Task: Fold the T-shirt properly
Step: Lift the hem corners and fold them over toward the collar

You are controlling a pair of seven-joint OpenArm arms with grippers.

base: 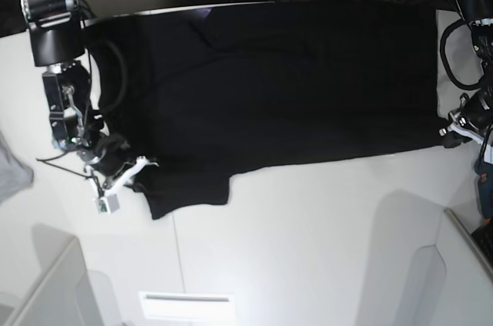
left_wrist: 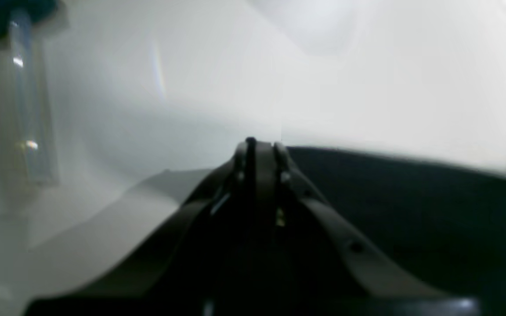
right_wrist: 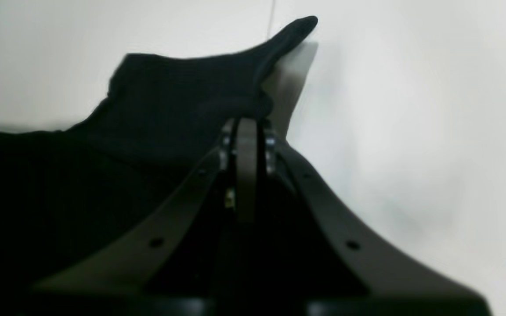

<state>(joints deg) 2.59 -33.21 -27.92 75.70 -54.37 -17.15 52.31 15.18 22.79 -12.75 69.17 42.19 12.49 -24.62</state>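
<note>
Large black short-sleeved cloth T-shirt [base: 285, 87] lies long axis across table, between your arms. Right gripper [right_wrist: 246, 120] clamps sleeve edge; left gripper [left_wrist: 262, 145] clamps hem corner.

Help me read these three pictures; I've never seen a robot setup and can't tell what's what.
It is a robot with two arms at a white table. The wide picture looks down from above; the other two come from cameras on each wrist, looking along the fingers. A large black T-shirt lies spread on the table. The right gripper, at the left of the overhead view, is shut on the T-shirt near a sleeve. The left gripper, at the right of that view, sits at the shirt's other edge with its fingers together; whether cloth is pinched there is too blurred to tell. A grey cloth shows at the left edge.
</note>
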